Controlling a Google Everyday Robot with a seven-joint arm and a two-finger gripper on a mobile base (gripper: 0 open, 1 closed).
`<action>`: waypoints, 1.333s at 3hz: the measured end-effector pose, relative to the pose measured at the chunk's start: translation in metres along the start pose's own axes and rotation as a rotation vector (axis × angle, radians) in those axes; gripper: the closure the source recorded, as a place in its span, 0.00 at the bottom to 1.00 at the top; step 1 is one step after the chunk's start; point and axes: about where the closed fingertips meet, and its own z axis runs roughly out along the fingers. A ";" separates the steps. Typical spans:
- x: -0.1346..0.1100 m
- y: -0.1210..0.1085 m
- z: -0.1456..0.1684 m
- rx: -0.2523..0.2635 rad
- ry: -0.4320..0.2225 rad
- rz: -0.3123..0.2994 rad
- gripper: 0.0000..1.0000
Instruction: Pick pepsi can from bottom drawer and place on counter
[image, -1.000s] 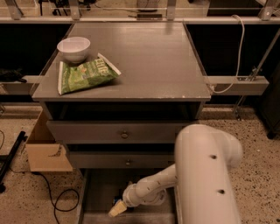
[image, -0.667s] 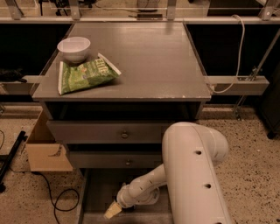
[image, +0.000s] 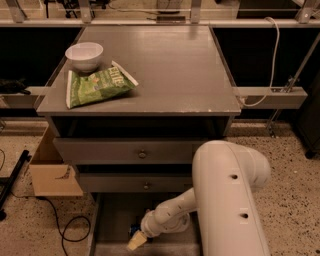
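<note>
The bottom drawer (image: 111, 220) is pulled open at the foot of the cabinet. My white arm reaches down into it and the gripper (image: 136, 241) sits low over the drawer floor, near its middle. A small blue patch of the pepsi can (image: 134, 230) shows right beside the gripper's wrist; most of the can is hidden by the arm. The counter (image: 175, 70) is the grey top of the cabinet, above the two knobbed drawers.
A white bowl (image: 84, 55) and a green chip bag (image: 97, 86) lie on the counter's left side. A cardboard box (image: 52, 170) and black cables (image: 60, 225) lie on the floor to the left. A white cable (image: 272, 60) hangs at the right.
The arm has barely moved, and the gripper stays at about the same spot over the drawer. Bowl and chip bag have not moved.
</note>
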 end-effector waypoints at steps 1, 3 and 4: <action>0.037 -0.008 -0.011 -0.023 0.030 -0.001 0.00; 0.014 0.009 0.009 -0.049 -0.025 -0.032 0.00; 0.011 0.011 0.012 -0.053 -0.019 -0.045 0.00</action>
